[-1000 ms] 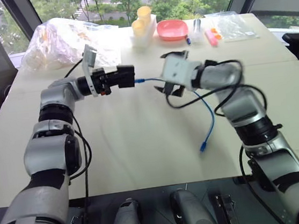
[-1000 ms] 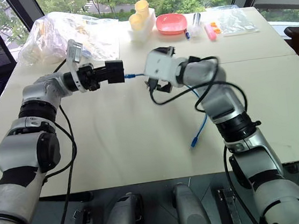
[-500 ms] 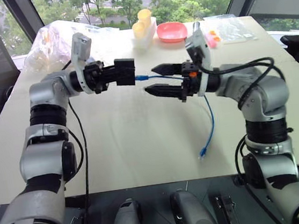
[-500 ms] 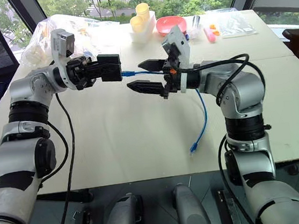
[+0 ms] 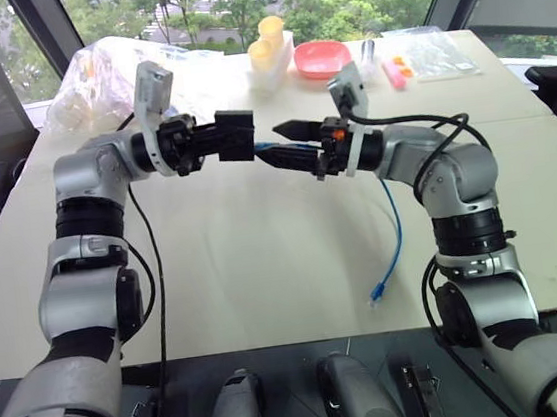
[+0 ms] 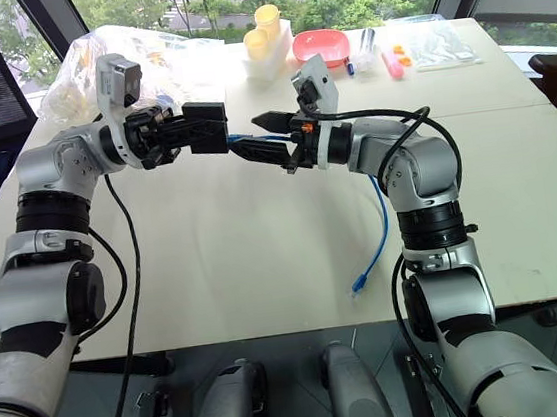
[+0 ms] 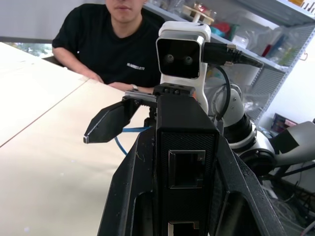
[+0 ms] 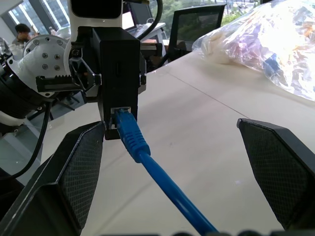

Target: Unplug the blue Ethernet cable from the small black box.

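Blue Ethernet cable (image 8: 147, 162), one in count, still plugged into small black box (image 5: 236, 135), also one, held above table (image 5: 265, 270) mid-scene. Box clenched in left gripper (image 5: 212, 140). Right gripper (image 5: 283, 143) spread wide, fingers straddling the cord just right of the port, nothing grasped. Free plug (image 5: 377, 287) hung low at near right. Judged risks: closing on the cord rather than on the plug body, leaving the latch engaged and straining the connector; box slipping or twisting in the left grip under a hard pull; lower finger catching on the box face. Counted beyond at far edge: one pink bowl (image 5: 321, 57), two yellow cups (image 5: 264, 37), one person seated across in the left wrist view.
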{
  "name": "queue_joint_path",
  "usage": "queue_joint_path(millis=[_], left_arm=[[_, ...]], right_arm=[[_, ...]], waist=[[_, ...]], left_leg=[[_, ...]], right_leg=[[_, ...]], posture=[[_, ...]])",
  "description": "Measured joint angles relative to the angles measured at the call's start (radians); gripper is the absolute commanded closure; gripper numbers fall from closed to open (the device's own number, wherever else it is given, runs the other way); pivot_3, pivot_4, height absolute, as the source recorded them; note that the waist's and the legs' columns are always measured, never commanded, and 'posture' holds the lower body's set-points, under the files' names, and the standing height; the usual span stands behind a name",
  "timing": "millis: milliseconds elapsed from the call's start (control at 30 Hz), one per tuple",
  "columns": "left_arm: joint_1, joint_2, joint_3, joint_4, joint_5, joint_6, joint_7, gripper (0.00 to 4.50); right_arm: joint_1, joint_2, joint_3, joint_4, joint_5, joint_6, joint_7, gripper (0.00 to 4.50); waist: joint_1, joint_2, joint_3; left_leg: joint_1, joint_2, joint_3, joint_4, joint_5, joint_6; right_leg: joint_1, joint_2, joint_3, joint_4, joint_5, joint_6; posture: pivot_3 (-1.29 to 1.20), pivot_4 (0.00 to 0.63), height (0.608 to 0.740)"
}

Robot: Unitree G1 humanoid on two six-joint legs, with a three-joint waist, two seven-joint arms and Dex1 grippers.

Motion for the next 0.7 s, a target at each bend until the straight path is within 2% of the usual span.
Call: queue_joint_path(millis=[300,400,633,700], left_arm=[[0.011,-0.009,0.001,-0.022,-0.012,0.007,0.009,3.96],[0.011,-0.009,0.001,-0.023,-0.014,0.007,0.017,3.96],[0.012,-0.005,0.007,-0.018,-0.013,0.004,0.044,3.96],[0.012,-0.005,0.007,-0.018,-0.014,0.002,0.040,3.96]], right_arm=[[0.000,0.000,0.010,0.001,0.019,-0.016,-0.014,0.05],[0.000,0.001,0.017,0.005,0.024,-0.023,-0.014,0.74],[0.001,0.002,0.050,0.004,0.055,-0.051,0.014,3.95],[0.002,0.002,0.050,0.006,0.062,-0.052,0.015,4.03]], waist=[[0.000,0.000,0.000],[0.000,0.000,0.000],[0.000,0.000,0.000],[0.000,0.000,0.000]], left_leg=[[0.000,0.000,0.000,0.000,0.000,0.000],[0.000,0.000,0.000,0.000,0.000,0.000],[0.000,0.000,0.000,0.000,0.000,0.000],[0.000,0.000,0.000,0.000,0.000,0.000]], right_leg=[[0.000,0.000,0.000,0.000,0.000,0.000],[0.000,0.000,0.000,0.000,0.000,0.000],[0.000,0.000,0.000,0.000,0.000,0.000],[0.000,0.000,0.000,0.000,0.000,0.000]], posture=[[0.00,0.150,0.735],[0.00,0.150,0.735],[0.00,0.150,0.735],[0.00,0.150,0.735]])
